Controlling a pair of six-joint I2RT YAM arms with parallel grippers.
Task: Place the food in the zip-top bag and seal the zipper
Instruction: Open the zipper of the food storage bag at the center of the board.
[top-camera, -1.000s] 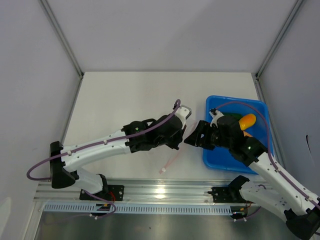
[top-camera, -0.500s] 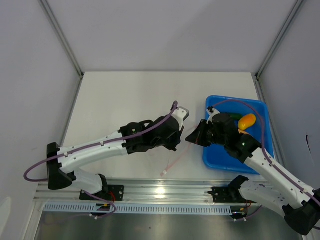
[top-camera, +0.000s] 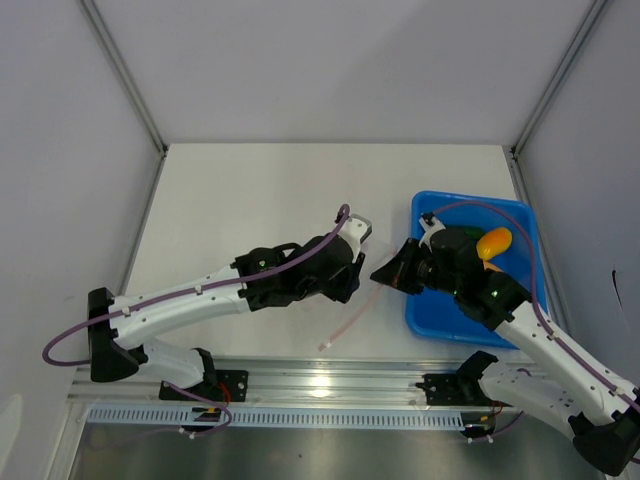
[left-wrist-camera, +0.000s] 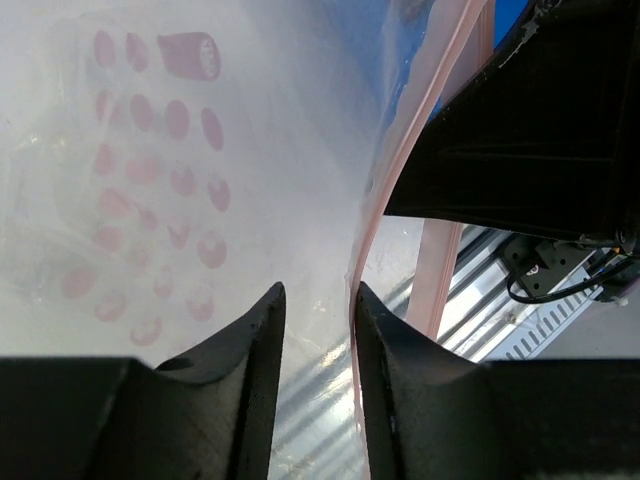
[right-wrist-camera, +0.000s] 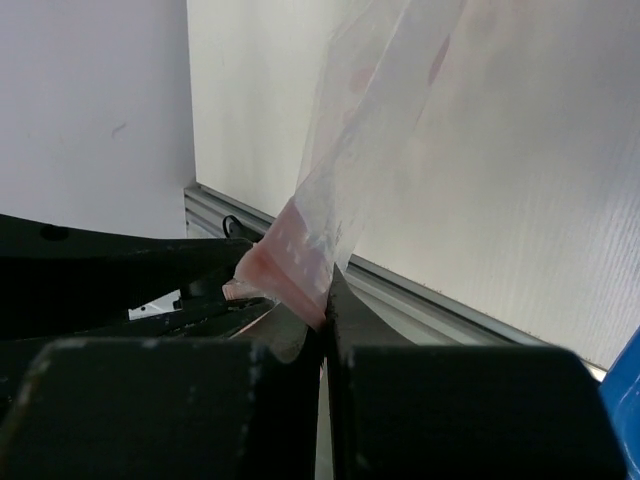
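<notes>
Though between grey walls (top-camera: 350, 60), white table (top-camera: 250, 190).

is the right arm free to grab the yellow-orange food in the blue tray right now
Probably not yet: the right gripper is shut on the pink edge of the zip-top bag, though the yellow-orange piece lies uncovered in the blue tray beside it.

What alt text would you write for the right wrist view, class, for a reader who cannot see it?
The right arm's black jaws are shut on the pink zipper strip of a clear zip-top bag, which stretches up the picture with faint pink dots. Behind it lie the white table and its metal edge rail.
</notes>
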